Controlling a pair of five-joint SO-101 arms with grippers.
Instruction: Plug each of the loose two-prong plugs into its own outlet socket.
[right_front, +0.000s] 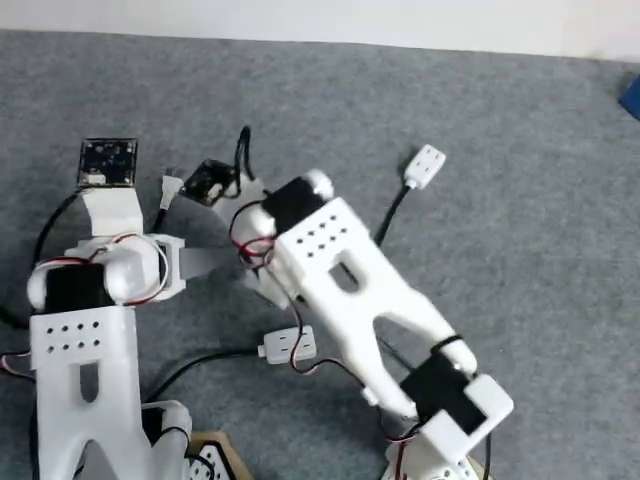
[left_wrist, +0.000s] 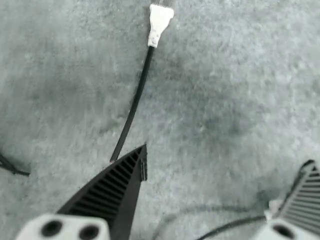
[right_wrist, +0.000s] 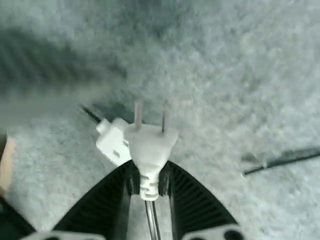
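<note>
Currently, on the left, the left gripper (left_wrist: 226, 155) hangs over the grey table (right_front: 500, 120) with its jaws spread wide and nothing between them. A loose plug (left_wrist: 161, 20) lies flat on the table ahead of it, with its black cable trailing back toward the jaws.

Further right, the right gripper (right_wrist: 149, 172) is clamped on the held plug (right_wrist: 150, 142). It pinches the narrow neck where the cable leaves, and both prongs point away from the wrist. Just beside that plug sits a white body (right_wrist: 111, 142) with a black cable stub; we cannot tell whether it is a socket.

The near socket (right_front: 288, 345) lies toward the middle, with its cable running left. The far socket (right_front: 425, 165) lies well apart on the right.

We judge these plugs to be light, hard and smooth, and the cable stiff enough to tug or twist them. The thin prongs would bend, so we would grip the moulded body or neck, never the metal. A neck grip may let the head pivot under a push. The sockets look light enough to slide, so we think the free gripper should brace one.
</note>
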